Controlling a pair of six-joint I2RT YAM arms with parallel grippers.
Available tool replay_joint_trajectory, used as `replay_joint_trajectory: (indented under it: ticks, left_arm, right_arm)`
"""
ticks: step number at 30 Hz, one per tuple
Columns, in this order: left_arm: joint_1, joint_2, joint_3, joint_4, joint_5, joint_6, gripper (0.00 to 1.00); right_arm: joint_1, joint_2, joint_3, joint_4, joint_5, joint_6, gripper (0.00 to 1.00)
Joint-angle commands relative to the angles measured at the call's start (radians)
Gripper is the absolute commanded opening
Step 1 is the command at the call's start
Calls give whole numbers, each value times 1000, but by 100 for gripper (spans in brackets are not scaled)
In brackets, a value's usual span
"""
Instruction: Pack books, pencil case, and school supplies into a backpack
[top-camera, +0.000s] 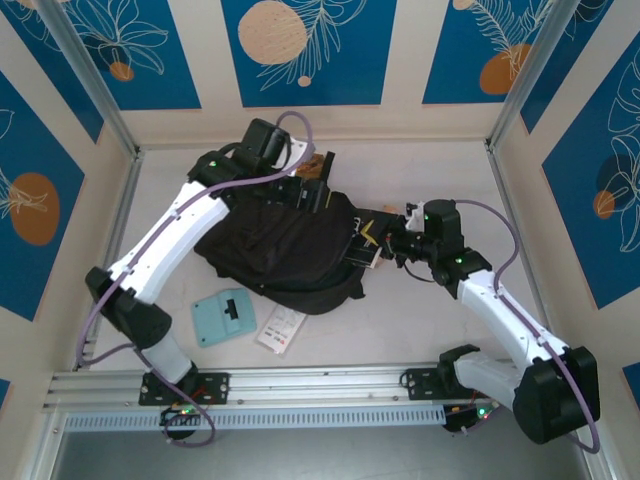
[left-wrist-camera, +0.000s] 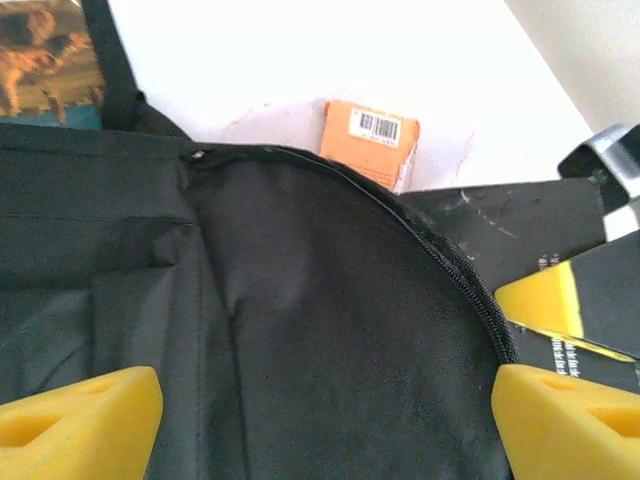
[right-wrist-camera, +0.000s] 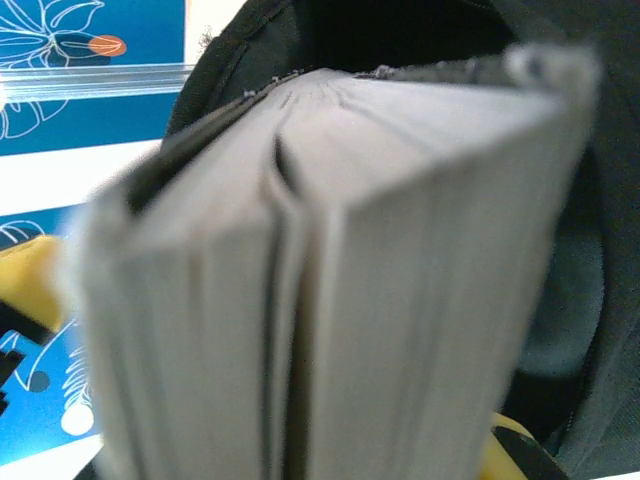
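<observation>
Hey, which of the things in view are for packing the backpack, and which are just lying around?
For the job: backpack, black book, orange book, teal piece, white packet with red print.
Just there: aluminium rail, patterned wall panels.

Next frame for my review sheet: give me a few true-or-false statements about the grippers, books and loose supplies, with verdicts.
1. The right gripper grips a black book at the backpack's right side. True.
2. The left gripper is clamped on the orange book. False: it is open over backpack fabric, and the orange book lies beyond the zip.
3. The teal piece lies on the table, outside the backpack. True.
4. The white packet sits atop the backpack. False: it lies on the table beside the teal piece.
</observation>
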Motion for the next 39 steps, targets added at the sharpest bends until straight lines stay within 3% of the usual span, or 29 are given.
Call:
replay_joint_trajectory:
  ticks: [1,11,16,24,26,29,33,39]
  left_arm:
    - [-67,41,57,-47,32,6,85]
    - [-135,89,98,-80,-5,11,87]
    - [-162,139,157,-118,-75,21,88]
    - [-189,190,135,-113,-153,43,80]
    - [-190,200,131,-111,-146,44,69]
    - [-189,195,130,-108,-163,54,36]
    - [-176,149,138,-111,-182,102,2]
    - [-110,26,128,-88,-230,159,0]
  right_arm:
    - [6,-52,43,59,-21,-8,0]
    - [8,-89,40,54,-25,-12,0]
    - [10,-102,36,61,-21,-8,0]
    - [8,-121,27,73,-27,16,0]
    - [8,-122,29,70,-29,17,0]
    - [6,-123,34,51,-27,0,0]
    - [5,-141,32,-29,10,-60,0]
    - [56,-154,-24,-114,88,-167,0]
